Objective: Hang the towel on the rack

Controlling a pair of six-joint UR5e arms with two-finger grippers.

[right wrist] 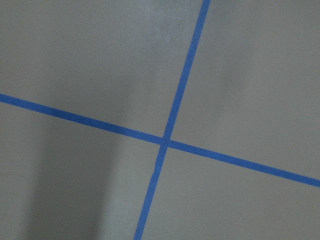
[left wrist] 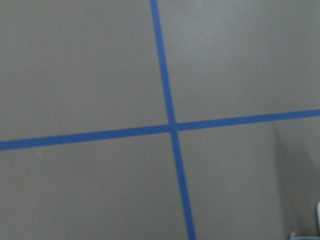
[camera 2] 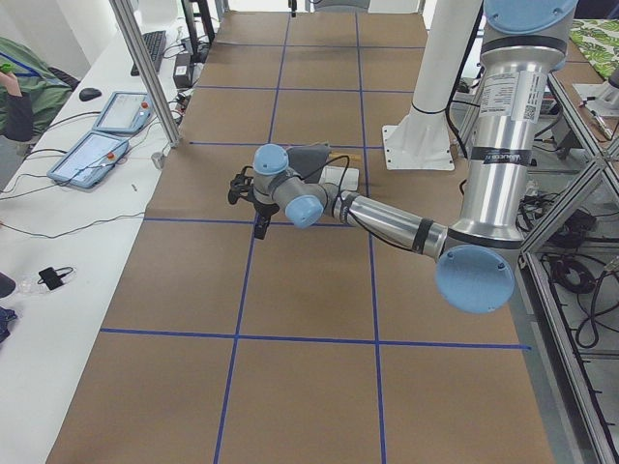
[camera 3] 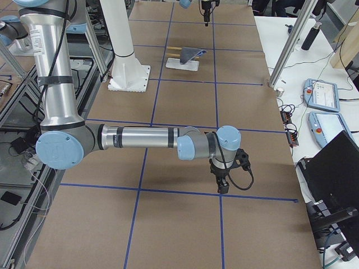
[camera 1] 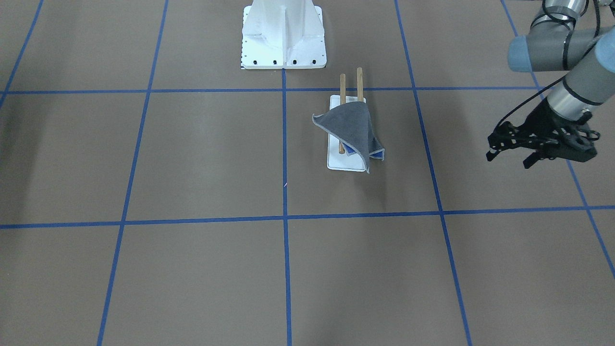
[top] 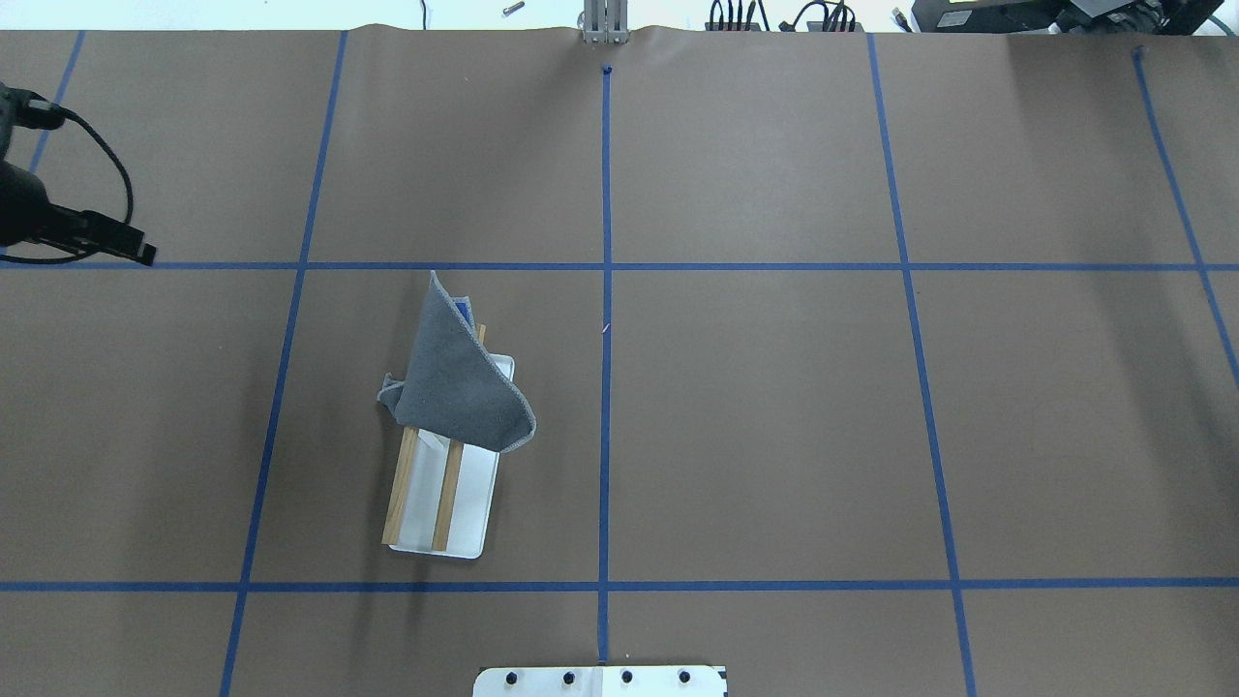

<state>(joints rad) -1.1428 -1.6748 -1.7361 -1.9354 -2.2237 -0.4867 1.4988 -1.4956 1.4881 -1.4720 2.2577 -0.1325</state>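
Note:
The towel, dark grey face up with blue showing underneath, hangs folded over the near ends of the rack's two wooden dowels, above its white base plate. The overhead view shows the towel on the dowels too. My left gripper is open and empty, well off to the rack's side, at the left edge of the overhead view. My right gripper shows only in the exterior right view, far from the rack; it is open.
The large white bolted pedestal stands behind the rack. Blue tape lines divide the brown table. Tablets and cables lie on the white side bench. Both wrist views show brown table and crossing tape, the left one also a bit of the towel and rack.

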